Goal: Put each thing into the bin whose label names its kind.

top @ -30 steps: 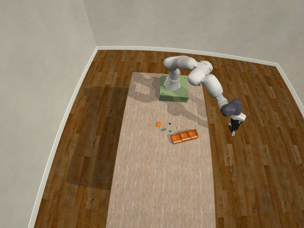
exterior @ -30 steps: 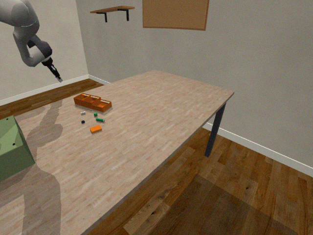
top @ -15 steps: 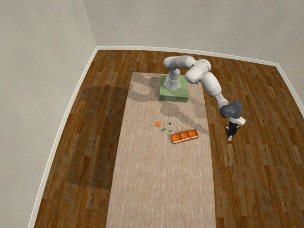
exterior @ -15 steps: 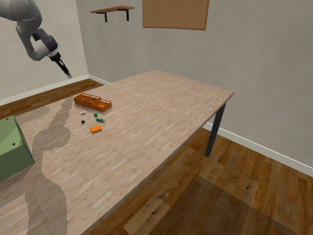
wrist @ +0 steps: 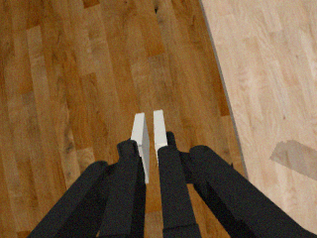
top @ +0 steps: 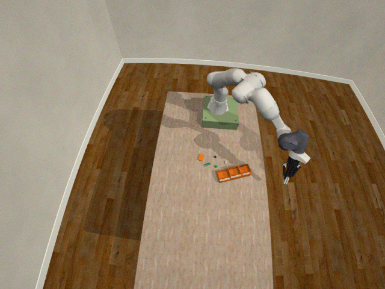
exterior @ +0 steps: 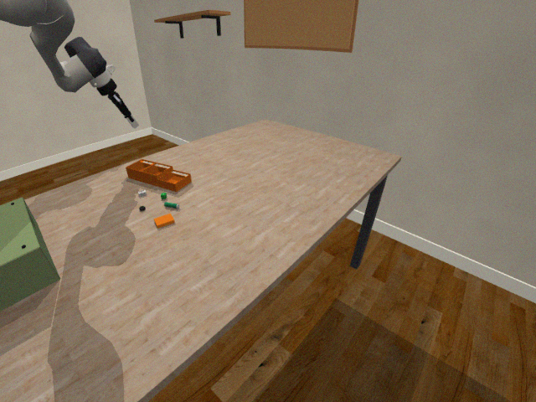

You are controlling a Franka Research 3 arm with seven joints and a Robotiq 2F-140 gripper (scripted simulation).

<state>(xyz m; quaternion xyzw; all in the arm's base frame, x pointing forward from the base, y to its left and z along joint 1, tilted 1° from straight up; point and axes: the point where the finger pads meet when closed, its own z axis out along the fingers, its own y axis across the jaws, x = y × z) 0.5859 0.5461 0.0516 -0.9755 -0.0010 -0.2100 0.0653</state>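
An orange row of three bins with white labels stands on the table; it also shows in the exterior view. Beside it lie small things: an orange block, a green cylinder, a small green piece, a black piece and a white piece. My gripper is shut and empty. It hangs high in the air beyond the table's side edge, over the floor, away from the bins.
The arm's green base block stands at one end of the table. The table's edge runs just right of my fingers in the wrist view. A shelf and a board hang on the far wall.
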